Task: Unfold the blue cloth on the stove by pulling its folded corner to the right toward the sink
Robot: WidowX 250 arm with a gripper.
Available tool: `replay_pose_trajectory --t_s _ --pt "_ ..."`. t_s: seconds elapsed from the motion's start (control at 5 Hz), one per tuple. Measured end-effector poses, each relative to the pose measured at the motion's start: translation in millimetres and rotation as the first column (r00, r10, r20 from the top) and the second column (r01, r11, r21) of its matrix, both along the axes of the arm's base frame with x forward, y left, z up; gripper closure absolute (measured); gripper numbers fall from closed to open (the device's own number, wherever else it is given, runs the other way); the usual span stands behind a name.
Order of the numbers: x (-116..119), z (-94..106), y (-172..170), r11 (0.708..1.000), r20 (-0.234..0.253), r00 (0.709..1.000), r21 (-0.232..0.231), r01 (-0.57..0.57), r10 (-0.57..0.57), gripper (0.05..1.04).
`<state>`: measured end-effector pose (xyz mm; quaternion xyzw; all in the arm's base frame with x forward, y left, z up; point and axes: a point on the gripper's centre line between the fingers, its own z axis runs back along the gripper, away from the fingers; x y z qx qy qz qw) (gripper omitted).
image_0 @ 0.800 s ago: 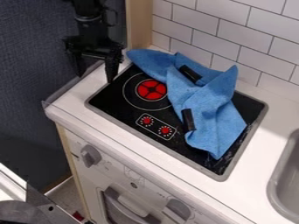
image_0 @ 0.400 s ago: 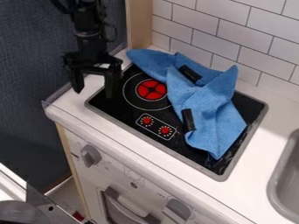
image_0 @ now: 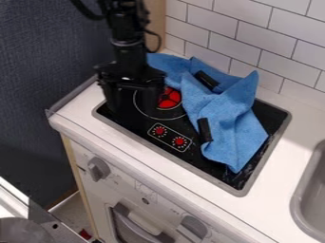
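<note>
The black gripper [image_0: 132, 110] hangs over the left part of the black stovetop [image_0: 133, 122], its two fingers spread wide and nothing between them. Just right of it, a crumpled blue cloth [image_0: 219, 109] lies across the right half of the stovetop, its upper left corner partly behind the gripper. Two black strips show on the cloth, one near its top and one at its left edge. A red burner mark [image_0: 170, 98] is partly hidden by the gripper's right finger.
A grey sink [image_0: 311, 194] is set into the white counter [image_0: 287, 161] at the right. White wall tiles [image_0: 254, 31] rise behind, beside a wooden post at the back left. Knobs [image_0: 98, 168] stick out from the front panel.
The open gripper has moved right and slightly down, from the counter's left corner to over the stovetop. The blue cloth has stayed where it was.
</note>
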<state>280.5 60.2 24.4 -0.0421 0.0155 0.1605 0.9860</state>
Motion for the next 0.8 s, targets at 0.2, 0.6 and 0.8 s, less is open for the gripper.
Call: replay_pose_trajectory --t_s 0.2,0.6,0.8 --pt "3 -0.3 -37 0.998 0.002 0.999 -0.035 0.050 -0.050 0.083" --pt "15 0.3 -69 0.991 0.064 0.998 -0.127 0.028 -0.020 0.083" --pt "23 -13.3 -75 0.986 0.080 0.996 -0.166 -0.013 0.027 0.083"
